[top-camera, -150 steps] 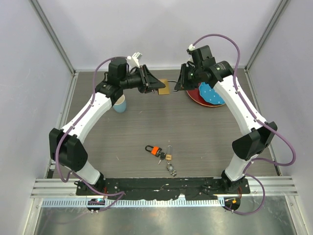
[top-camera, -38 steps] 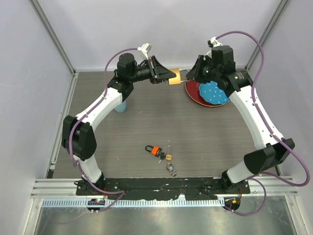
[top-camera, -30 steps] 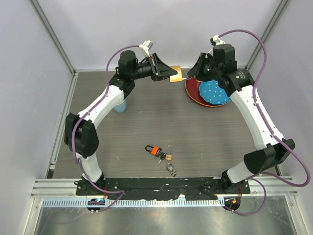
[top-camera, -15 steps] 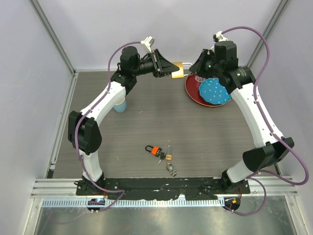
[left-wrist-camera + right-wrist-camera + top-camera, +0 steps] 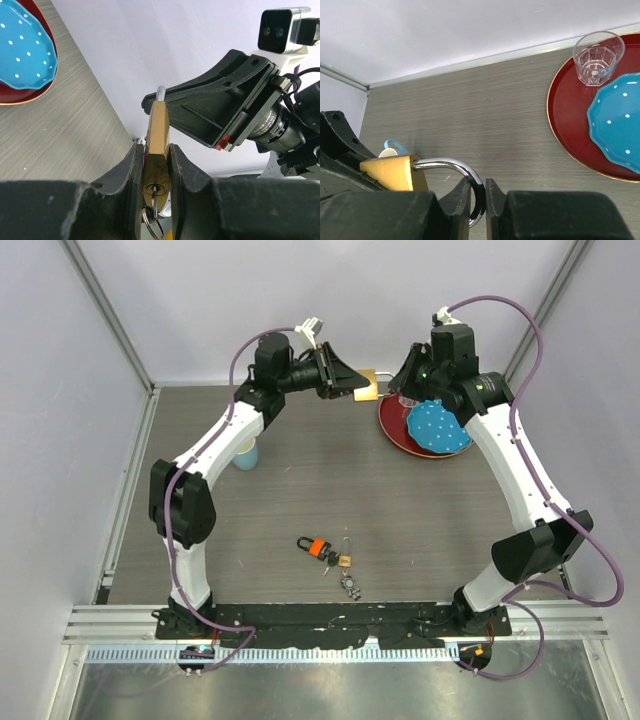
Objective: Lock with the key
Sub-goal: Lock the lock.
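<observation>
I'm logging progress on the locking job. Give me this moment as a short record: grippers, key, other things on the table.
left gripper: shut on the body of the big brass padlock, held in the air
right gripper: shut on its shackle
key: in the keyhole of the big brass padlock
near the arm bases: tiny brass padlock, silver keychain
far right: red tray with blue plate and glass
far left: blue cup
</observation>
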Robot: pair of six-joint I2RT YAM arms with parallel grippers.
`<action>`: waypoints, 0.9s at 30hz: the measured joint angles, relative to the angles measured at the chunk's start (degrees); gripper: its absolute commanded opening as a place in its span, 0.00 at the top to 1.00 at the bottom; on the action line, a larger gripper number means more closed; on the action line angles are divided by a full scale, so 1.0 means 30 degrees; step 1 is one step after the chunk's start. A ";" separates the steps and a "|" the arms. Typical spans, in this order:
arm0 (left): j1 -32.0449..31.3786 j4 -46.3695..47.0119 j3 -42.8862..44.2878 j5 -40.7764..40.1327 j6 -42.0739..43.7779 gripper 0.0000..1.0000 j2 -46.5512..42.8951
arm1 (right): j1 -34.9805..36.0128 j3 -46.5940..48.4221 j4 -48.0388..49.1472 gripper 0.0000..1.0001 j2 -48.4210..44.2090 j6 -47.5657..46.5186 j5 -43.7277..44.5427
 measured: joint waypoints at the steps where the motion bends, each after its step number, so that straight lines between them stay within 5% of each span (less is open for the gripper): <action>1: -0.0022 -0.0015 0.0036 0.0022 0.0000 1.00 0.0080 | 0.0000 0.0000 -0.0044 0.98 0.0022 0.0000 0.0058; 16: -0.0109 -0.1698 0.3300 0.0648 0.0015 1.00 0.2280 | 0.0000 0.1260 -0.0903 0.98 0.1202 0.0102 0.1129; 27: -0.0160 -0.0721 0.0903 0.0612 -0.0146 1.00 0.1100 | 0.0000 0.1581 -0.2142 0.98 0.1231 -0.0146 0.0794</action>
